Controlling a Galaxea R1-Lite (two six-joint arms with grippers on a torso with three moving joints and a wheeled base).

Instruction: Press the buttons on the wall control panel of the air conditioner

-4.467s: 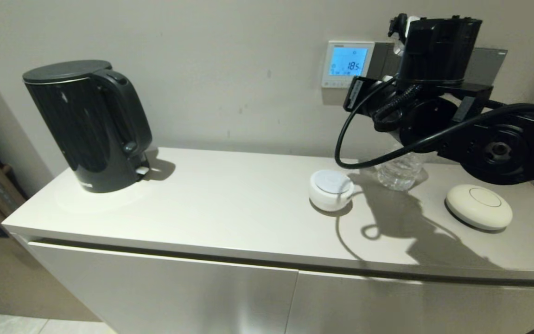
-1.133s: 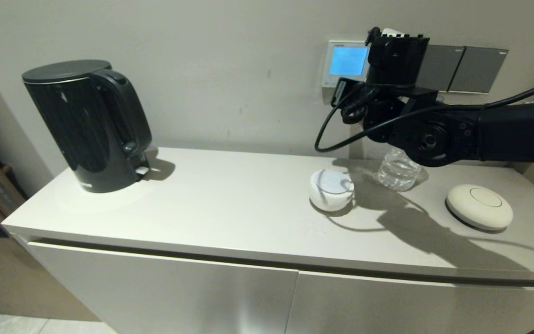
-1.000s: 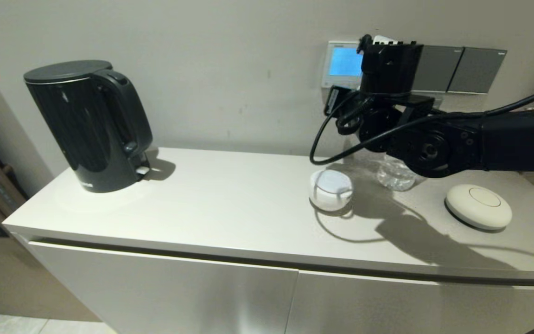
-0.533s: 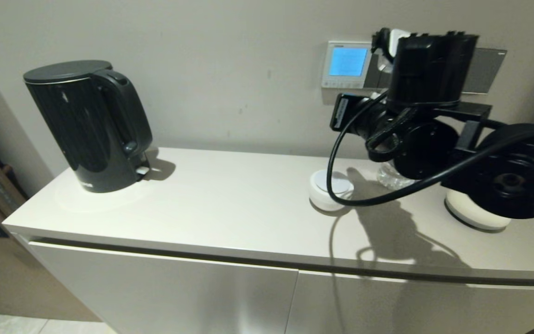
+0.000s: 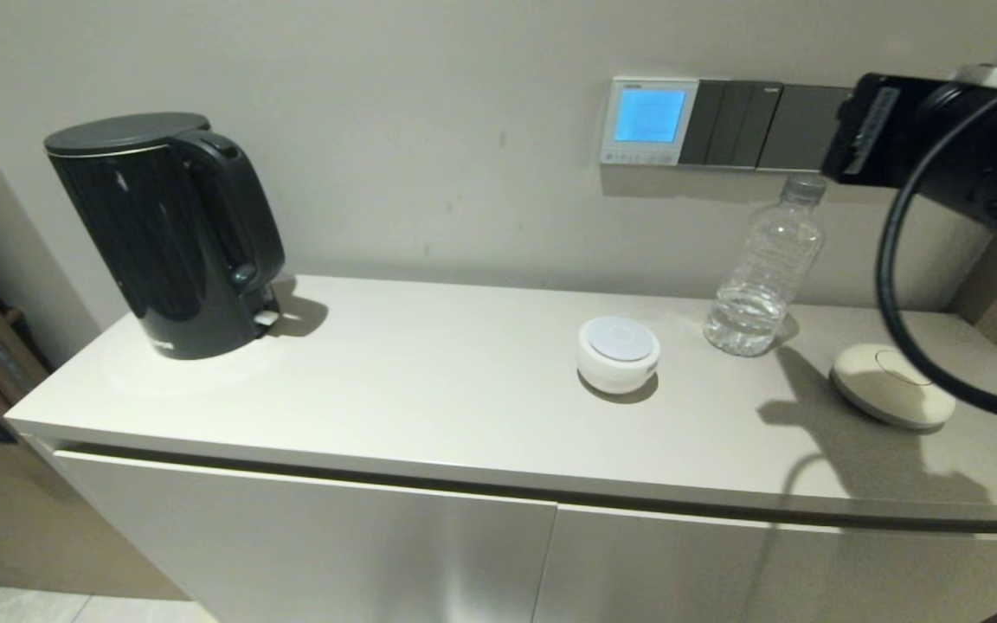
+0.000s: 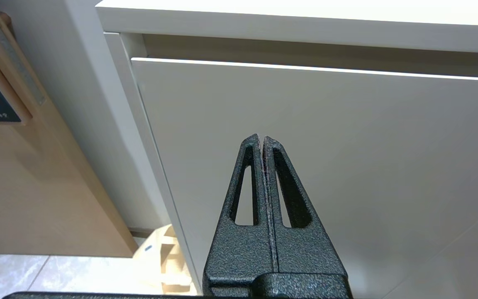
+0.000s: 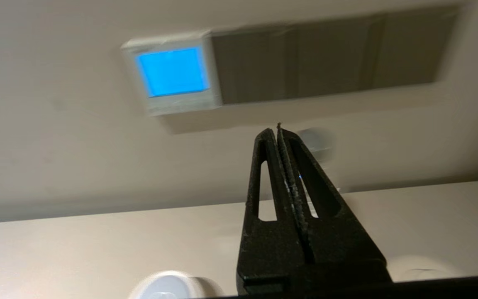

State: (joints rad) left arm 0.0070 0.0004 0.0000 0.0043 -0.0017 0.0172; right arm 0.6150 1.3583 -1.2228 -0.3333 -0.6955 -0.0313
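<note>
The air conditioner's wall control panel (image 5: 647,119) is a small white-framed square on the wall with a glowing blue screen and no readable digits. The buttons (image 5: 637,158) are a row of tiny pale dots under the screen. My right arm (image 5: 940,147) is pulled back at the right edge of the head view, well away from the panel. In the right wrist view my right gripper (image 7: 277,131) is shut and empty, below and to the side of the panel (image 7: 172,72). My left gripper (image 6: 262,139) is shut and empty, parked low in front of the cabinet door.
Dark grey switch plates (image 5: 767,125) adjoin the panel. On the white counter (image 5: 421,381) stand a black kettle (image 5: 165,234), a white round puck (image 5: 618,350), a clear water bottle (image 5: 762,268) below the switches, and a cream disc (image 5: 892,383).
My right arm has drawn back from the panel and swung away to the right, uncovering the switch plates and the bottle. The screen's digits, seen earlier, have gone and it is plain blue.
</note>
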